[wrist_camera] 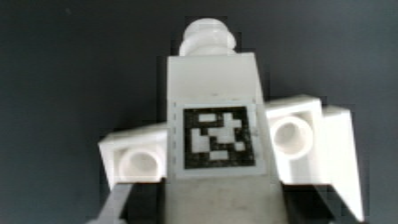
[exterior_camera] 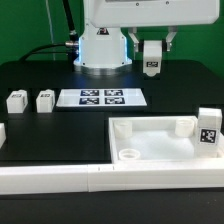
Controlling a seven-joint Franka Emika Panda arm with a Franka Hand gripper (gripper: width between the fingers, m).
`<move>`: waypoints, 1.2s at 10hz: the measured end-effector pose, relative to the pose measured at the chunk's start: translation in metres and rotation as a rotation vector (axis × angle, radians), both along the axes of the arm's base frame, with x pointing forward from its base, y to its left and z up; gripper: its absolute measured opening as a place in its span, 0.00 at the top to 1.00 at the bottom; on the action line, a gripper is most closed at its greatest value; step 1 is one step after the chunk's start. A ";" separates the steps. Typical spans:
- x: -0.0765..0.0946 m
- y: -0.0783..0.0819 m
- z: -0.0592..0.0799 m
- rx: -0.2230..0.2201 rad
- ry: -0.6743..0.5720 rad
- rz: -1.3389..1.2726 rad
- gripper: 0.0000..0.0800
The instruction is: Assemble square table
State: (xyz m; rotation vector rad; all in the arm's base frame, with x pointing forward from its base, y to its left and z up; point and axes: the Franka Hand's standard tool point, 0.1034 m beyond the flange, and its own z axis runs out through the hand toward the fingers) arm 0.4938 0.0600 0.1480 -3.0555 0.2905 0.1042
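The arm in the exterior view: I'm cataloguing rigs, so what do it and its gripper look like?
The arm is glossy white with rounded shells, on a white cylindrical base with a blue glow at both sides. Black cables run behind it. The gripper has a pale body and short grey fingers.

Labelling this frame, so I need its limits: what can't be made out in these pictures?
- Exterior view: white part at the exterior view's left edge, cut off by the frame; unidentifiable.
- Exterior view: tags on the first loose leg and second loose leg, too small to read.
- Wrist view: everything below, hidden by the held leg in the hand.
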 end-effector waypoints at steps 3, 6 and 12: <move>0.065 -0.013 0.018 -0.059 -0.279 -0.001 0.64; 0.114 -0.025 0.053 -0.090 -0.541 -0.021 0.64; 0.114 -0.023 0.046 -0.122 -0.710 -0.003 0.64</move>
